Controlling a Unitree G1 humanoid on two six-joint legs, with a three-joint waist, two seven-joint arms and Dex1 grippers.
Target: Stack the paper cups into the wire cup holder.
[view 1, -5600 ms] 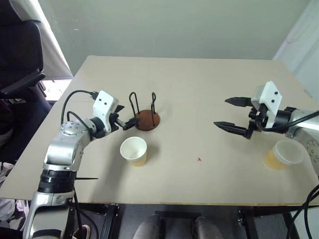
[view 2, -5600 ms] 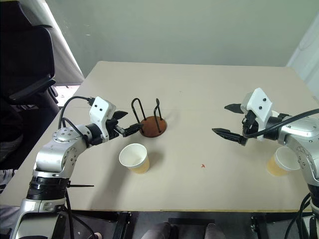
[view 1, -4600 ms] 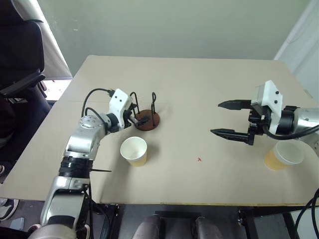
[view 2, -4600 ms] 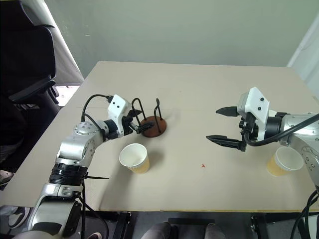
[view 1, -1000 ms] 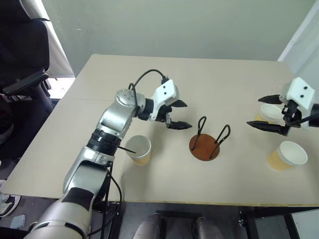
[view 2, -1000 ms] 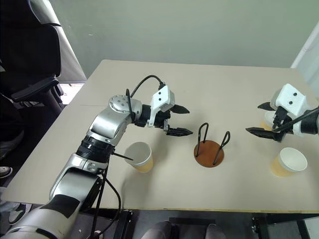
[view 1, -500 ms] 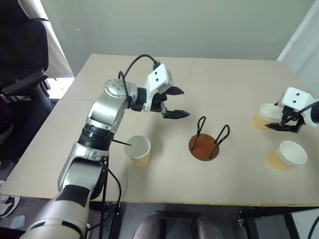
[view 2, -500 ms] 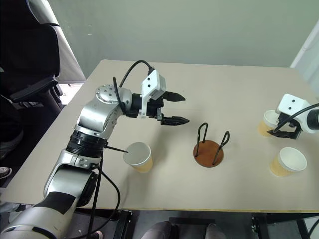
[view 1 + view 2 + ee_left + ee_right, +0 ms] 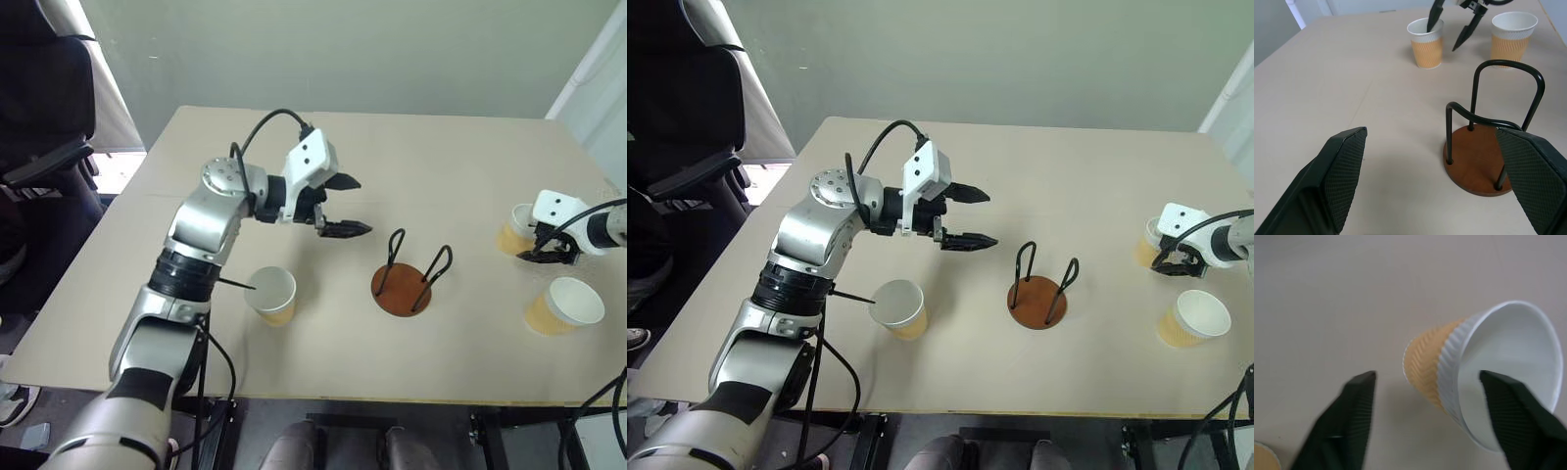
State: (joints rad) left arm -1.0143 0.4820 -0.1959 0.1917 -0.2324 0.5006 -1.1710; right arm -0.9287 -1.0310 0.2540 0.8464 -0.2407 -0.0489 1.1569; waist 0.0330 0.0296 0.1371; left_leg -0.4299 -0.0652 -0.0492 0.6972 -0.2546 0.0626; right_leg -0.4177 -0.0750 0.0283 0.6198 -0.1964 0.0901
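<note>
Tabletop [image 9: 421, 157]: three paper cups [image 9: 272, 295], wire cup holder [image 9: 404, 289].

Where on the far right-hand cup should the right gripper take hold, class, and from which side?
Grip the cup by its rim wall, from above: one finger inside the open mouth, the other outside. It stands upright, mouth up, and the tapered body widens toward the rolled rim, so a pinch there should not slip off. The right gripper is already placed so.

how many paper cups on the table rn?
3 tan-yellow paper cups: one near the front edge left of the wire cup holder at, one at the right gripper at, one nearer the front at.
</note>
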